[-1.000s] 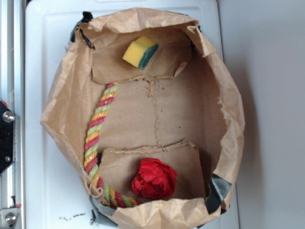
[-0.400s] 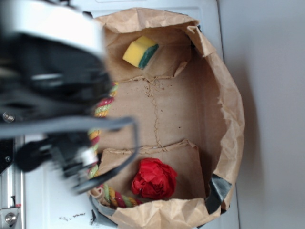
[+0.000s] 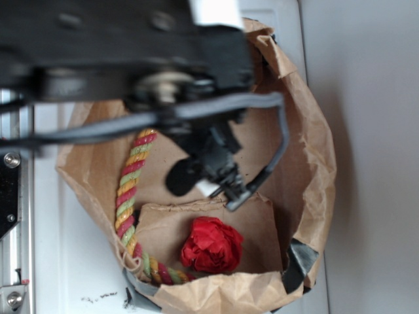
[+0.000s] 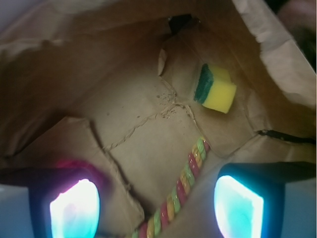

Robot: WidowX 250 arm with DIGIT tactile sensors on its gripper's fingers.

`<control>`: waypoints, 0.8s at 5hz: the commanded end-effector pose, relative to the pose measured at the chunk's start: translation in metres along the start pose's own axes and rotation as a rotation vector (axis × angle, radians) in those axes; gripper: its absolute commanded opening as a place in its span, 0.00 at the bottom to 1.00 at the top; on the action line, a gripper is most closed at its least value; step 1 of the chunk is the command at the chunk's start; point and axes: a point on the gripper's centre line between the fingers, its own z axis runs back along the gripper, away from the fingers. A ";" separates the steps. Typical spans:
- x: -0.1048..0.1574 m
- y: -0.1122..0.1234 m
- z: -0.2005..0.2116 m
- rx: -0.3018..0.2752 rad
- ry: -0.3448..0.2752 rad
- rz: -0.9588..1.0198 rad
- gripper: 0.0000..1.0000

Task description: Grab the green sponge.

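In the wrist view the green sponge (image 4: 215, 89), yellow foam with a dark green face, lies on the brown paper floor at the far end of the bag, up and to the right of my gripper (image 4: 156, 208). The two fingers stand wide apart, open, and nothing is held; only the rope passes below the gap. In the exterior view the dark, blurred arm covers the upper half of the bag and hides the sponge. There my gripper (image 3: 215, 178) hangs over the middle of the bag floor.
The torn brown paper bag (image 3: 315, 163) lies open on a white surface, its walls (image 4: 74, 59) rising all round. A red, yellow and green twisted rope (image 3: 127, 196) runs along its left side (image 4: 184, 181). A red paper rose (image 3: 211, 245) sits at the near end.
The arm has swung in from the left and now reaches across the top of the bag, covering the sponge in the exterior view. Sponge, rope and rose have not moved.
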 end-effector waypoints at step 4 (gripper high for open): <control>0.040 0.043 -0.052 0.176 -0.058 0.142 1.00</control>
